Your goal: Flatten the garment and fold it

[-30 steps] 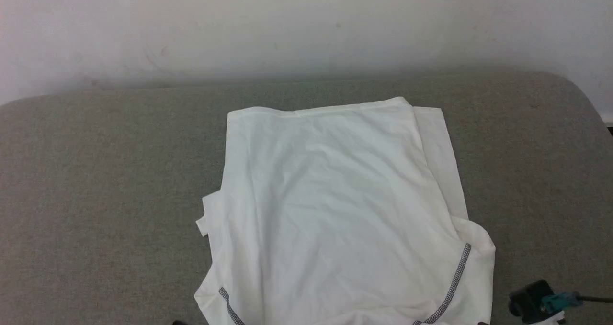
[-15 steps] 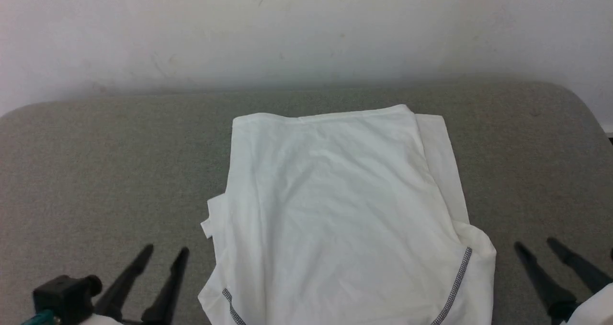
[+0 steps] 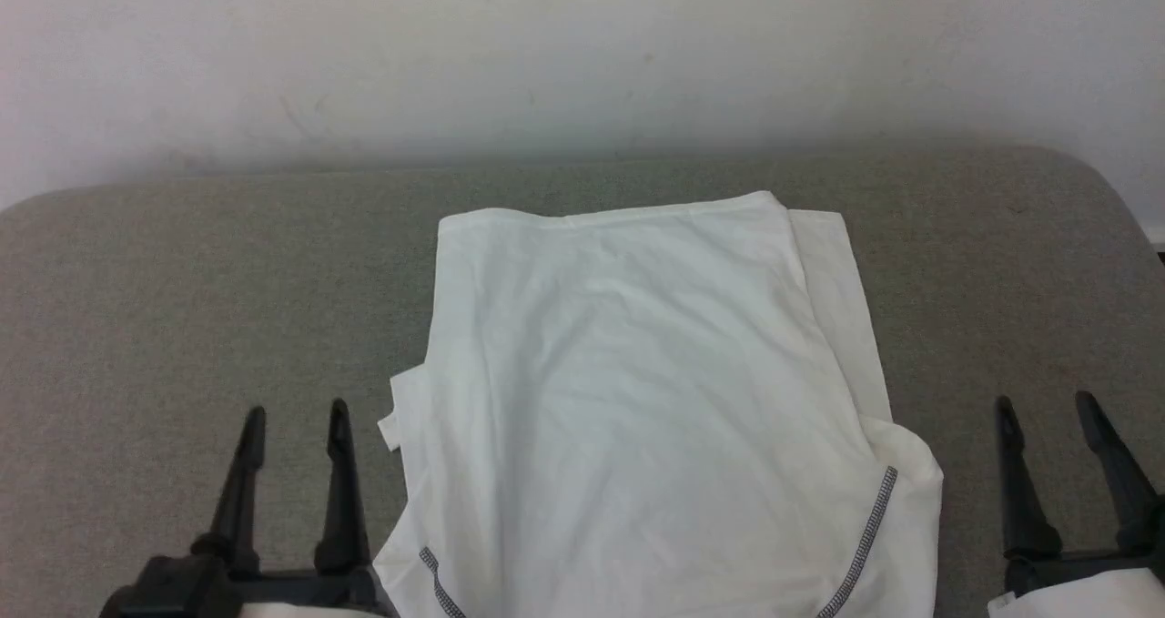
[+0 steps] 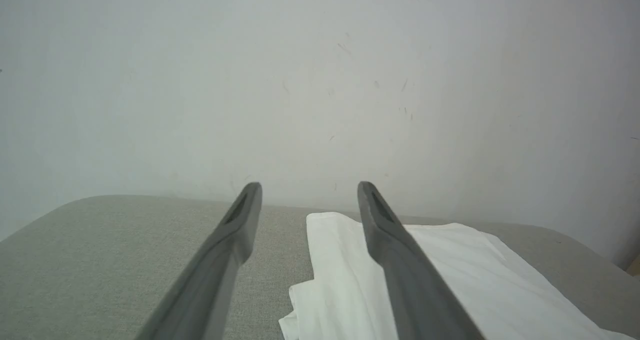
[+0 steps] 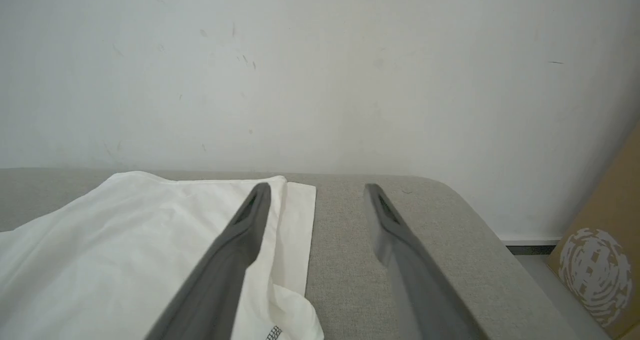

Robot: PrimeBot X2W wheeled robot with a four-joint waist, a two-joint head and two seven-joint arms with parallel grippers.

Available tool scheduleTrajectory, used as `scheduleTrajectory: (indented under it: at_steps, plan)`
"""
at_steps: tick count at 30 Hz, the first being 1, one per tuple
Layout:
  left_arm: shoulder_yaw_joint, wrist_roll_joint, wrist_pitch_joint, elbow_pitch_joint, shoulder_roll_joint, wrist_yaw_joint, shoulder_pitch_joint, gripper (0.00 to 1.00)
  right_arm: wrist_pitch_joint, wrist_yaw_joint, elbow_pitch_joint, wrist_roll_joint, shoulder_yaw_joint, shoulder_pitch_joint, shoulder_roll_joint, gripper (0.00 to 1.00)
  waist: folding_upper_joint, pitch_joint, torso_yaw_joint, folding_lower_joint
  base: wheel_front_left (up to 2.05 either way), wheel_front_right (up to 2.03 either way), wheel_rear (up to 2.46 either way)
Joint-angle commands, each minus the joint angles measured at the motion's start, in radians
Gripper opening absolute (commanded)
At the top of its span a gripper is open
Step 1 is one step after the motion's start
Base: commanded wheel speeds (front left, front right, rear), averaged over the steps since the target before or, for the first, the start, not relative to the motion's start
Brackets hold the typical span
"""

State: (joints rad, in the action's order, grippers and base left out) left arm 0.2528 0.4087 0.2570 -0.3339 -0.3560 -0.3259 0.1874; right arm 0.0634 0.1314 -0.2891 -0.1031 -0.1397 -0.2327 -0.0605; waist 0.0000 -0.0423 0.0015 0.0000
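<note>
Flanking the shirt (image 3: 637, 400), side-folded on the grey cushion (image 3: 182, 263), the left gripper (image 3: 297, 409) and right gripper (image 3: 1045, 400) hold jaws wide, empty. Next, I judge: grasp near shoulders, fold toward far hem.

The left gripper (image 3: 297, 410) and right gripper (image 3: 1045, 400) each had two long, tapering black fingers (image 3: 237, 491) and pale white forearms (image 3: 1083, 595).

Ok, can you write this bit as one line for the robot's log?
garment: partly folded, flat on grey cushion | left gripper: open, empty | right gripper: open, empty
</note>
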Motion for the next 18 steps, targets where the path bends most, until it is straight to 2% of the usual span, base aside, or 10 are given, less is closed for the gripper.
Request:
scheduleTrajectory:
  at_steps: [1, 5, 10, 18]
  plan:
    - [-0.008, -0.011, 0.004, 0.013, 0.017, 0.015, 0.017, 1.0, 0.017, -0.001, 0.011, 0.011, 0.001, 0.002, 0.005, 1.0, 0.0, 0.001, -0.001, 0.0, 0.0, 0.0, 0.0]
    - [-0.036, -0.066, 0.005, 0.062, 0.097, 0.095, 0.049, 1.0, 0.092, -0.001, 0.08, 0.004, 0.004, -0.004, 0.01, 1.0, 0.0, 0.004, -0.003, 0.0, 0.0, 0.0, 0.0]
    - [-0.076, -0.108, 0.005, 0.108, 0.156, 0.177, 0.068, 1.0, 0.128, -0.001, 0.143, -0.011, 0.005, 0.004, 0.01, 1.0, 0.0, 0.011, -0.003, 0.0, 0.0, 0.0, 0.0]
    - [-0.147, -0.15, 0.005, 0.149, 0.205, 0.25, 0.083, 1.0, 0.127, -0.001, 0.164, -0.006, 0.014, 0.005, 0.01, 1.0, 0.0, 0.019, -0.006, 0.0, 0.0, 0.0, 0.0]
